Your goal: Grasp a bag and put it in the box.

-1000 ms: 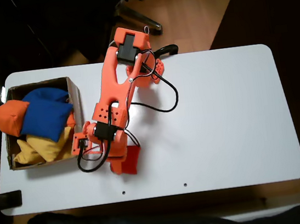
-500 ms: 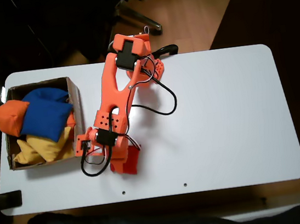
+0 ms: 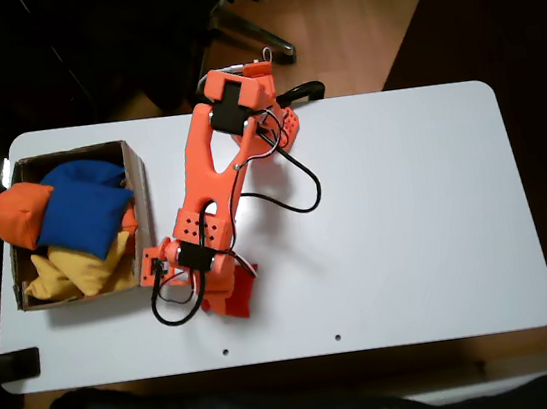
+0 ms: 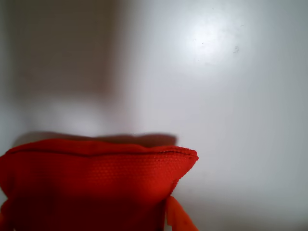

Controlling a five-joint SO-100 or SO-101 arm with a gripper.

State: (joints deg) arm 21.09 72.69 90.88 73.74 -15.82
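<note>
White bench carries everything; the orange arm reaches from its base at the far edge toward the near edge, in the fixed view. The cardboard box sits at the bench's left end in that view, already well filled: a blue beanbag on top, an orange beanbag hanging over the left wall, yellow beanbags beneath. The red beanbag, the one to move, lies on the bench near the front edge, directly under the gripper and well to the right of the box. In the wrist view the red beanbag fills the lower left, its seamed edge running across the picture, and one orange fingertip shows pressed against its right corner. Judgement: the gripper appears clamped on the bag or just closing on it; the second finger is hidden, so grip firmness is unconfirmed. The coming move turns on the box lying leftward of the gripper in the fixed view; the bag must be lifted above the near wall and the piled contents.
</note>
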